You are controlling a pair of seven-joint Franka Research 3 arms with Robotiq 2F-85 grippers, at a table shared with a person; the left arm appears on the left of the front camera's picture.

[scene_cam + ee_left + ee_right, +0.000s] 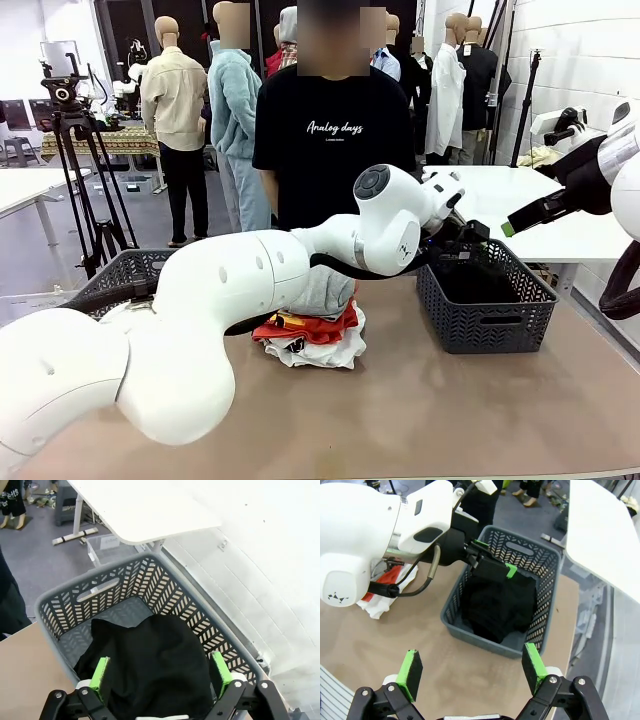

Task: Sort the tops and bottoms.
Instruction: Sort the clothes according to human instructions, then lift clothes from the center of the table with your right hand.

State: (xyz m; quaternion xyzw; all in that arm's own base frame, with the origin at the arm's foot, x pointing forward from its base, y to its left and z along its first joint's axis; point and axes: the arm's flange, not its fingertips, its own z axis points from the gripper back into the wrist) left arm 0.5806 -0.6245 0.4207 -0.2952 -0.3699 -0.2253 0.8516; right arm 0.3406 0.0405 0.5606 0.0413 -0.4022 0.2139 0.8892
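Tabletop scene from the front: the white left arm (pixel 230 290) stretches across the brown table (pixel 450 420) from the left, and the left gripper (pixel 470 240) hangs over a dark grey lattice basket (pixel 485 320) on the right side, where a black garment (pixel 478 283) lies inside. A pile of tops (pixel 312 332), orange-red and white, sits mid-table beside that basket, partly behind the arm. A second basket (pixel 130 268) stands at the far left. The right gripper (pixel 512 226) hovers high at the right, apart from everything. A person (pixel 335 130) in a black T-shirt stands at the far side. From the left wrist, the jaws are spread wide, with the black garment heaped in the basket between the green pads (pixel 101 677). Whether the pads touch the cloth I cannot tell. From the right wrist, the right gripper's jaws stand fully apart and hold nothing, above bare table near the basket, with the pile of tops off to the picture's left.
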